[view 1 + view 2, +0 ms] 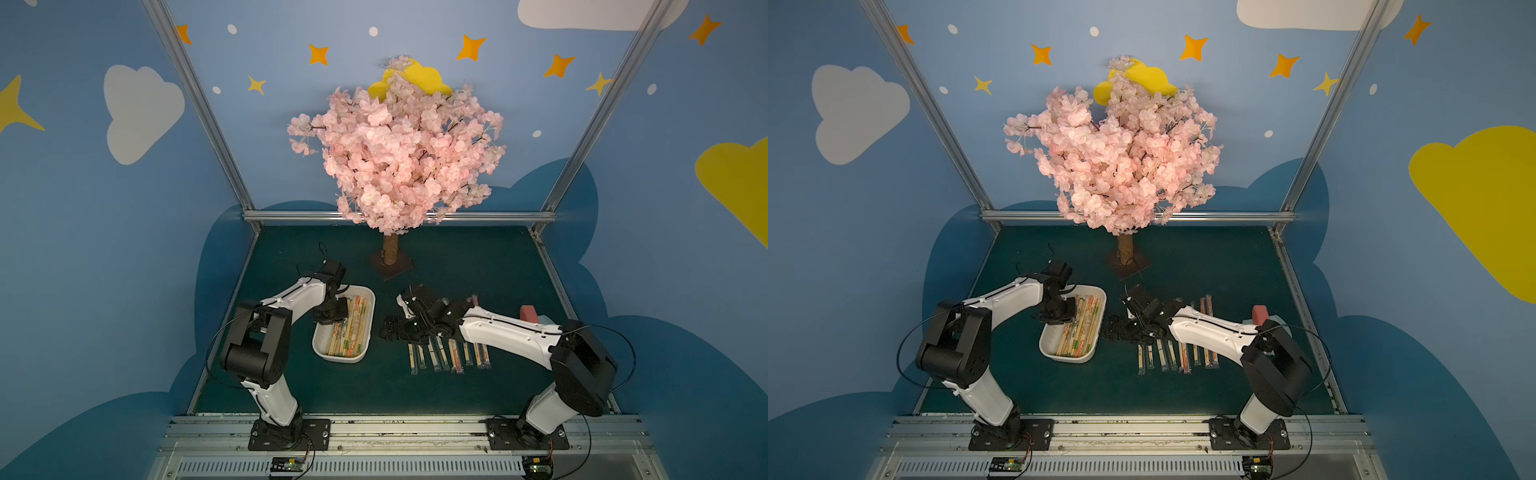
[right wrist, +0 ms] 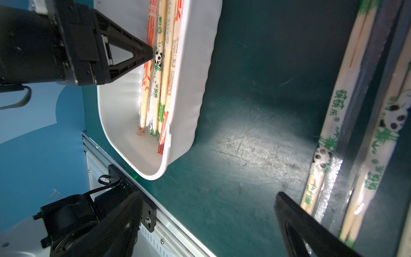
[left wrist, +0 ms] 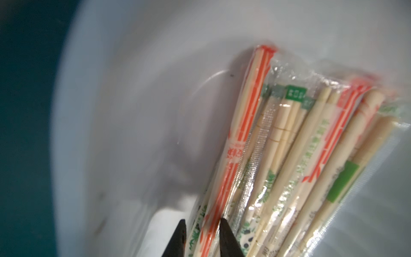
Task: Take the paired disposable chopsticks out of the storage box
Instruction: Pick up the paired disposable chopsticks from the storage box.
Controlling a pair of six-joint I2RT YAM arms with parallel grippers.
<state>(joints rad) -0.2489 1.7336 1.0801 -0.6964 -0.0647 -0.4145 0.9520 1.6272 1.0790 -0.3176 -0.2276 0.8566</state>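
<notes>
The white storage box (image 1: 345,359) (image 1: 1075,359) lies left of the table's middle. Several paired disposable chopsticks (image 1: 353,328) (image 3: 289,144) lie in it along its right side, in clear sleeves with orange or green print. My left gripper (image 1: 338,318) (image 3: 202,222) reaches down into the box. Its two black fingertips (image 3: 224,229) sit narrowly on either side of an orange-striped pair (image 3: 244,124) at the left edge of the pile. My right gripper (image 1: 388,330) (image 2: 206,195) hangs wide open and empty over bare mat between the box (image 2: 191,89) and a row of chopsticks (image 1: 451,353) (image 2: 329,144).
A pink blossom tree stands on a trunk (image 1: 390,249) behind the box. A pink and light-blue item (image 1: 530,311) lies at the right, partly behind my right arm. The aluminium rail (image 2: 178,222) runs along the table's front edge.
</notes>
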